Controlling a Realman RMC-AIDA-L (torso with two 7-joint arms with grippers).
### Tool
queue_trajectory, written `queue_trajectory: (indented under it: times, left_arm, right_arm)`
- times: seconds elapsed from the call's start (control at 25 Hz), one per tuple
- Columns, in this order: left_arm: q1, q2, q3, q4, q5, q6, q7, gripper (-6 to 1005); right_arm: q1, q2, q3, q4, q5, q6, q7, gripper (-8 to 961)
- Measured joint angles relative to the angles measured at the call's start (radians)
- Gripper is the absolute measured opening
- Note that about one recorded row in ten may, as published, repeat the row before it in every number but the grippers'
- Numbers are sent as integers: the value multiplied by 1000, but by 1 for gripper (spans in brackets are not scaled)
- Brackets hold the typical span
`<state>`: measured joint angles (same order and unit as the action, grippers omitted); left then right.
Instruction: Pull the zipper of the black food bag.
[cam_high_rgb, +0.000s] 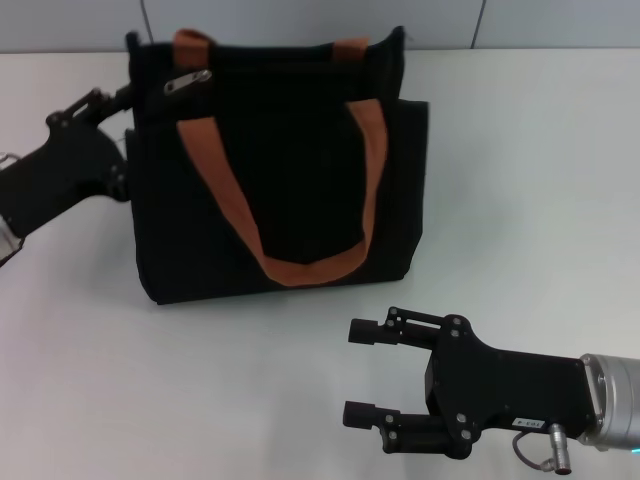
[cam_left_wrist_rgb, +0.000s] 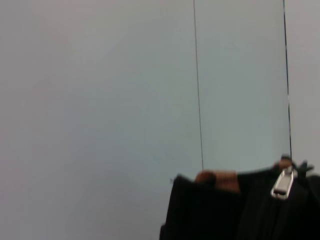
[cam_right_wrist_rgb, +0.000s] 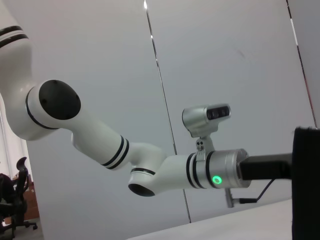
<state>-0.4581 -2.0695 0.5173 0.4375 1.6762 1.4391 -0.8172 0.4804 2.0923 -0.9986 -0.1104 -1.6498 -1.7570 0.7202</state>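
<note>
The black food bag (cam_high_rgb: 280, 180) stands upright on the white table (cam_high_rgb: 530, 150), with two orange-brown handles (cam_high_rgb: 370, 160). The silver zipper pull (cam_high_rgb: 187, 82) lies near the bag's top left corner. It also shows in the left wrist view (cam_left_wrist_rgb: 283, 184), on the bag's top edge (cam_left_wrist_rgb: 215, 210). My left gripper (cam_high_rgb: 127, 142) is open against the bag's left side, its upper finger level with the top corner, just left of the pull. My right gripper (cam_high_rgb: 350, 371) is open and empty in front of the bag, low on the table.
A pale panelled wall (cam_high_rgb: 300, 20) stands right behind the bag. In the right wrist view my white left arm (cam_right_wrist_rgb: 165, 172) reaches toward the bag's edge (cam_right_wrist_rgb: 306, 185). Bare table lies to the bag's right and front.
</note>
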Motion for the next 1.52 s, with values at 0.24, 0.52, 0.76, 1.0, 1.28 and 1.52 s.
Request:
queue_trajectory:
  times: [0.24,0.52,0.76,1.0,1.28,1.52]
  left_arm:
    - [-32,-3,-1,-49,-58,-14,2,706]
    - [-11,-5,-2,-67,-144,-14,5,689]
    - [-10,-5,0,-87,-155,-21,16,675]
    - [-5,-8,-2,-137,-178,-1,99,660]
    - [-3,-7,2,-150,-196,8,98,582]
    - [1,-8,3,-152,-199,55,37,354]
  right_arm:
    - [5,0,0,8,1,-4,-1,747]
    - [0,0,10,27,1,1,-22,748]
    - [8,0,11,35,4,-1,-39,747]
    - [9,0,11,35,4,3,-39,747]
    - [9,0,11,35,4,2,-39,747]
    - [8,0,11,35,19,3,-39,746]
